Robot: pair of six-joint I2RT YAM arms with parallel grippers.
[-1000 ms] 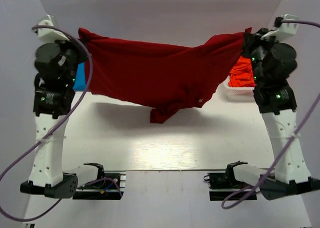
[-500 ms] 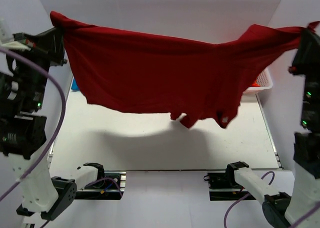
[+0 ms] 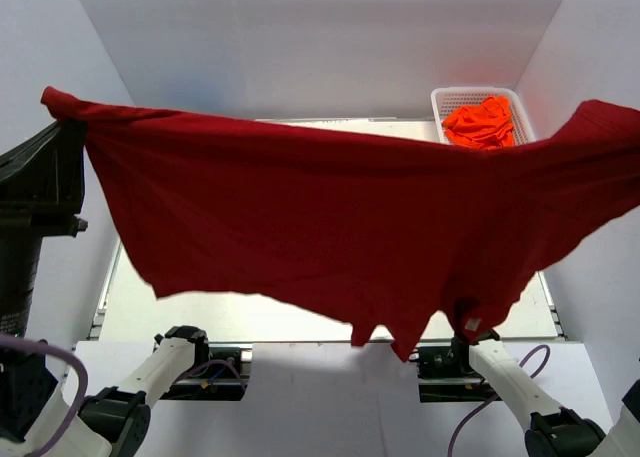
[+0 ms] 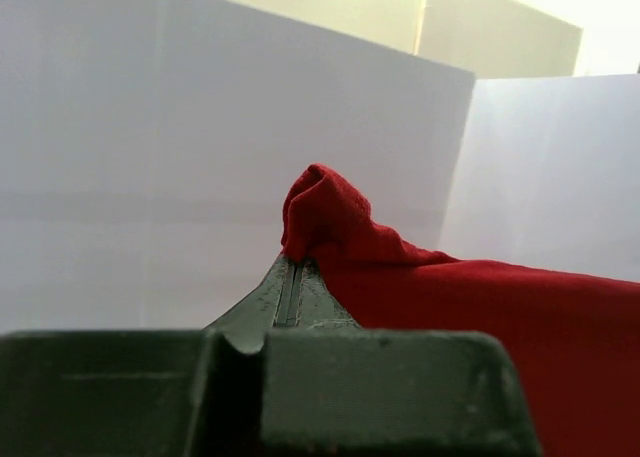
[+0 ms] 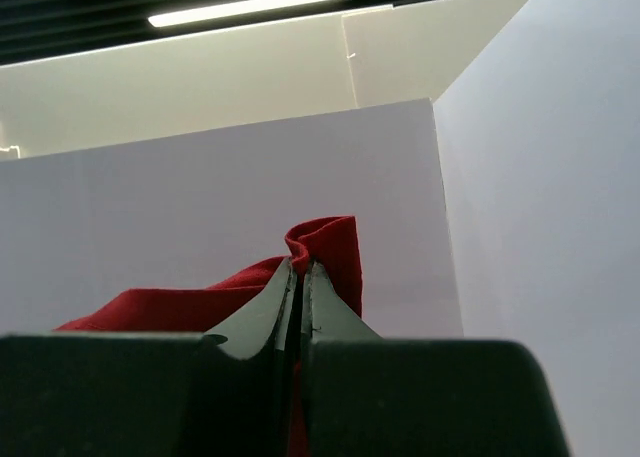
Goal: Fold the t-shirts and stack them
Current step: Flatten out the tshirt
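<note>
While the two grippers hold it up by its corners, the dark red t-shirt (image 3: 330,227) hangs spread wide in the air above the table (image 3: 200,312), with its upper edge stretched from left to right and its lower edge sagging lowest toward the right. The left gripper (image 4: 293,275) has its fingers pressed together on one bunched corner of the cloth, and the right gripper (image 5: 299,272) pinches the opposite corner in the same way. At the far right of the table, orange t-shirts (image 3: 480,122) lie in a white basket (image 3: 440,99).
</note>
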